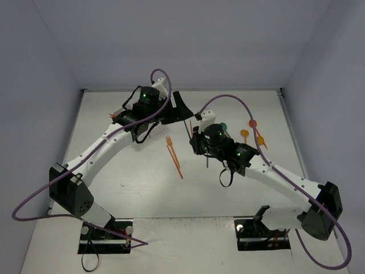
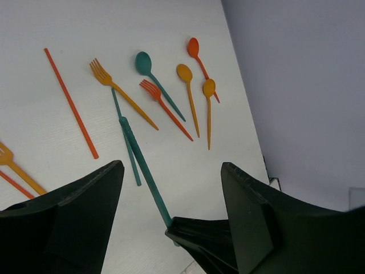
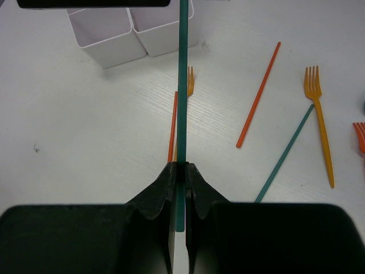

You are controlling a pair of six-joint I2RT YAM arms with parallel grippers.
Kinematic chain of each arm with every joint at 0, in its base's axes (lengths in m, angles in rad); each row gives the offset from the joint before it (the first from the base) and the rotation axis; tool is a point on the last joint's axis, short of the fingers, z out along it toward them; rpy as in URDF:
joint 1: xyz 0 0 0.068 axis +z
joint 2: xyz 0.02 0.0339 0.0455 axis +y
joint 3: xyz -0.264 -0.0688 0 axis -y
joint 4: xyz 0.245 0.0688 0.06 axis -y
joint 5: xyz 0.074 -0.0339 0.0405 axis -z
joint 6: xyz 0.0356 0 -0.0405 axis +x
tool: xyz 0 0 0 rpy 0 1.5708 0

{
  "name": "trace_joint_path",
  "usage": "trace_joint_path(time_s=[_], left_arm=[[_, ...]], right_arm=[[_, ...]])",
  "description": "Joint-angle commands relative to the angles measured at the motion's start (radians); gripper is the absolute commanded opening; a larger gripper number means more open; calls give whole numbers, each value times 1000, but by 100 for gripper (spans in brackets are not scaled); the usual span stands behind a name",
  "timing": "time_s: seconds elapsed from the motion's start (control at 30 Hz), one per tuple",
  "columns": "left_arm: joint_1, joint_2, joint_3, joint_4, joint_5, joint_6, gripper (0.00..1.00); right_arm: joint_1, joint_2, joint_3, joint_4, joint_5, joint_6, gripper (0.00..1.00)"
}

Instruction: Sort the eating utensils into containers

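**Tray.** In the right wrist view the tray [image 3: 108, 43] stands on the table [image 3: 85, 125] at 11 o'clock from the right gripper [image 3: 181, 166]. Only two compartments show, side by side, and both are cut by the top edge. The inner walls in view are plain white. The floors are out of frame, so their contents cannot be told. In the top view the left arm [image 1: 108, 142] covers the tray.

**Right gripper.** The jaws are closed on the held stick [image 3: 182, 85], a thin teal rod clamped near its lower end. It runs to 12 o'clock and leaves the frame. A black bar [image 3: 94, 3] on that edge is cut off and cannot be identified.

**Left gripper** [image 2: 171, 167]. The fingers [image 2: 85, 211] stand wide apart and grip nothing. The held stick appears in the gap, rising from 6 o'clock. Whether it is level with the fingers cannot be told.

**Loose utensils on the table, right wrist view.**
- An orange fork [image 3: 190, 80] and a red stick [image 3: 172, 125] lie behind the held stick, partly hidden by it.
- A second red stick [image 3: 259, 94] lies at 2 o'clock.
- A teal stick [image 3: 285, 151] and a second orange fork [image 3: 318, 120] lie at 3 o'clock.
- A red fork [image 3: 360, 137] is cut by the right edge.

**Spoons.** In the left wrist view four spoons [image 2: 184, 73] lie at 12 o'clock.
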Motion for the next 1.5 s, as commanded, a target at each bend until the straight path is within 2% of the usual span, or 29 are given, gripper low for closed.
trace_joint_path(time_s=[0.0,0.1,0.27,0.33,0.4,0.43,0.47,0.57,0.67,0.73,0.83,1.0,1.23,1.47], left_arm=[[-14,6,59,61,-15,-18,63],[-15,13,60,62,-30,-17,53],[-17,18,58,88,-45,-13,8],[-18,13,51,99,-60,-8,0],[-18,3,42,123,-72,8,0],[-18,-4,35,134,-80,17,0],[-18,-10,25,146,-92,29,0],[-17,-33,3,161,-155,112,0],[-14,-46,15,137,-230,228,0],[-9,-50,30,126,-298,343,0],[1,-45,64,132,-481,517,0],[39,24,110,225,-638,781,0],[152,156,170,403,-625,894,0],[200,306,286,455,-608,940,0]], right_arm=[[5,-38,11,75,-7,-7,0],[5,-41,10,78,-7,-6,0],[5,-35,8,78,2,-6,0],[6,-32,8,80,5,-3,4],[5,-26,9,80,7,-1,11],[5,-24,10,80,10,0,20],[5,-22,10,79,13,0,35],[3,-21,7,78,29,0,62],[1,-29,-5,77,45,3,71],[-3,-39,-14,77,47,2,74],[-10,-60,-33,75,47,6,75],[-13,-82,-61,66,33,11,76],[-13,-84,-72,41,-11,16,77],[-13,-77,-81,18,-45,14,78]])
